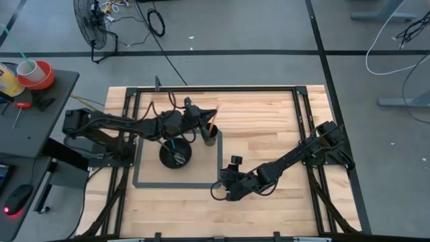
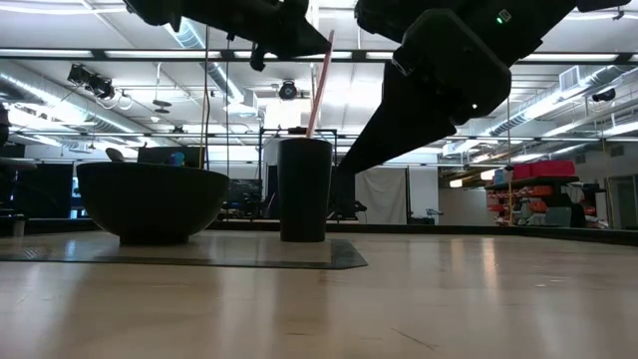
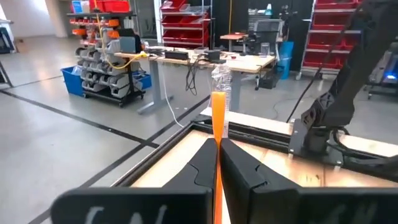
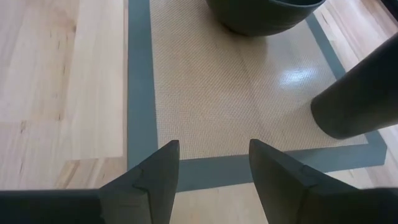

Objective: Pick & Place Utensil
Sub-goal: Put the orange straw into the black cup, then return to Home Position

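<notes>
A thin orange utensil (image 2: 319, 85) stands slanted, its lower end inside a tall black cup (image 2: 304, 189). The cup stands on a tan mat with a grey border (image 1: 176, 183), beside a black bowl (image 1: 175, 153). My left gripper (image 1: 205, 124) is over the cup, shut on the utensil. My right gripper (image 4: 214, 165) is open and low over the mat's near right corner (image 1: 218, 191). It points at the bowl (image 4: 267, 12) and the cup (image 4: 360, 99) and touches nothing. My left gripper pinches the orange utensil's shaft (image 3: 218, 134) between its two fingers, near the upper end. The fingers come about level from the table's left and lie across the shaft. The utensil is tilted, its top sticks out above the fingers (image 3: 249, 171), and its lower end dips into the cup (image 2: 310, 135).
Bare wooden table top lies right of the mat and toward the near edge (image 1: 269, 215). A black frame (image 1: 215, 87) runs along the table's far and side edges. The right arm (image 1: 295, 154) crosses the table's right half.
</notes>
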### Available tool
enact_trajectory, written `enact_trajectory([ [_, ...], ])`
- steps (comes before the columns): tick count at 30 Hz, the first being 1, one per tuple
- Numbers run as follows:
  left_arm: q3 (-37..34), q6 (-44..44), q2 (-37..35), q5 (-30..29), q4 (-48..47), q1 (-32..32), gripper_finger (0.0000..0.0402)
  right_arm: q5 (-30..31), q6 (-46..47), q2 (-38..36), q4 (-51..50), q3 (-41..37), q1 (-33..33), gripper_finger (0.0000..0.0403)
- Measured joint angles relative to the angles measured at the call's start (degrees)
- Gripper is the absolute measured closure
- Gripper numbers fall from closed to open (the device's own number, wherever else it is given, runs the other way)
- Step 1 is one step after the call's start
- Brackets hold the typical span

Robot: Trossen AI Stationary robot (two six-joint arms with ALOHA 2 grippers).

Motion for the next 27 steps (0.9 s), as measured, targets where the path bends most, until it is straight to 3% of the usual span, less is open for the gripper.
enact_trajectory([
  [14, 0.0, -1.5, 2.6, -0.8, -0.2, 0.0, 0.0377, -0.2, 0.7, 0.0, -0.3, 0.0, 0.0, 0.0207],
  [23, 0.0, -4.4, 2.0, -0.3, -5.6, -0.4, 0.0296, -1.3, 1.4, -0.2, -1.5, 0.0, 0.0, 0.0207],
  [27, 0.0, -2.9, -3.1, -0.8, -12.3, -1.2, 0.0272, 0.4, 4.4, -4.9, -7.4, -0.1, 0.4, 0.0207],
])
